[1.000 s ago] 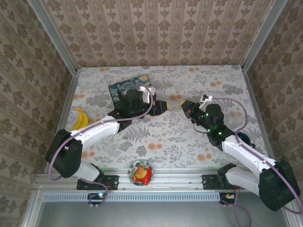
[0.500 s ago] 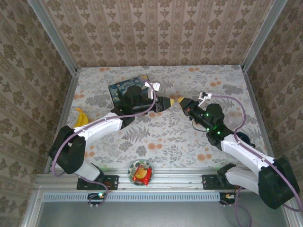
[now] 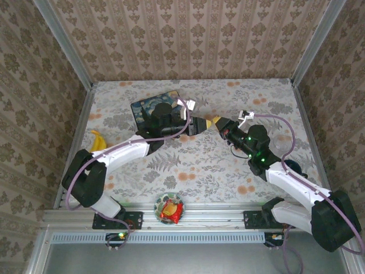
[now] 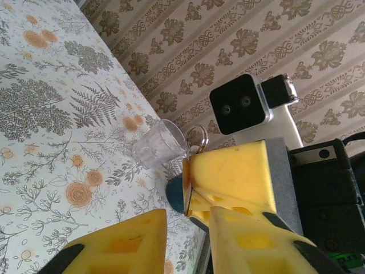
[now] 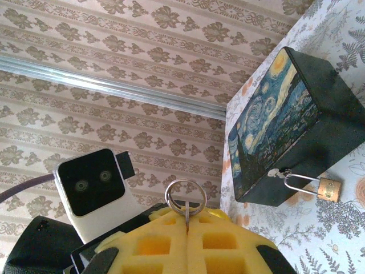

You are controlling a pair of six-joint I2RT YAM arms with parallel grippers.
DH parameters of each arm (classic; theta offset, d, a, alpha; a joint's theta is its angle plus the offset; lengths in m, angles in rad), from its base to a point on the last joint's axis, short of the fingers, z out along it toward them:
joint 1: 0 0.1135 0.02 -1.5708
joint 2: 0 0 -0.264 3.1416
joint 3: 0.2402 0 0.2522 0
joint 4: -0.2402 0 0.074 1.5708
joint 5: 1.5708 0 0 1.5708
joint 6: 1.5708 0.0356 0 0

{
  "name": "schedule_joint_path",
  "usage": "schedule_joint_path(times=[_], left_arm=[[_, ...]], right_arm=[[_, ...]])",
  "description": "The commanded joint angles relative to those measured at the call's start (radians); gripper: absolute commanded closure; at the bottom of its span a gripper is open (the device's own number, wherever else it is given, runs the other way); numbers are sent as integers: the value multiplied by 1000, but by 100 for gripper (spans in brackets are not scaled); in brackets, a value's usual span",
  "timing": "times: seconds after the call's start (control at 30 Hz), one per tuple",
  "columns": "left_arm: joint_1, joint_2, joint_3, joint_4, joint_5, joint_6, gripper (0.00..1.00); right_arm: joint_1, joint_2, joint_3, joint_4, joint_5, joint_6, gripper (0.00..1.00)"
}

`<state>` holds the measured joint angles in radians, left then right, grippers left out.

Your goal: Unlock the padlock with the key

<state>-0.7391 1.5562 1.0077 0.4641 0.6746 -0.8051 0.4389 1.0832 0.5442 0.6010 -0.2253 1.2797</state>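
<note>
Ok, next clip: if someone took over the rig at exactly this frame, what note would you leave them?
Left claw: partly open, nothing between its fingers, raised and facing the right claw at close range.
Right claw: shut on the key, with the ring sticking out past the fingertips.
Padlock: hangs by its shackle from the latch of the painted tin box. The shackle looks closed.
Done: the key is picked up.
Left: bring the key to the padlock, insert it, turn it and free the shackle.
</note>
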Motion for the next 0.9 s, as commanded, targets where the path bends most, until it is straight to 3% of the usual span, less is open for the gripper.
schedule_joint_path(times=[0.0, 0.43, 0.7, 0.87], left_arm=[[-4, 12, 34, 49, 28, -21, 77], [8, 24, 24, 131, 38, -80, 81], [18, 23, 17, 140, 36, -107, 100], [31, 6, 15, 117, 48, -81, 100]], right_arm=[[11, 7, 31, 36, -9, -21, 100], [22, 12, 33, 33, -9, -29, 100], [33, 23, 47, 25, -29, -46, 100], [37, 19, 59, -19, -30, -75, 100]])
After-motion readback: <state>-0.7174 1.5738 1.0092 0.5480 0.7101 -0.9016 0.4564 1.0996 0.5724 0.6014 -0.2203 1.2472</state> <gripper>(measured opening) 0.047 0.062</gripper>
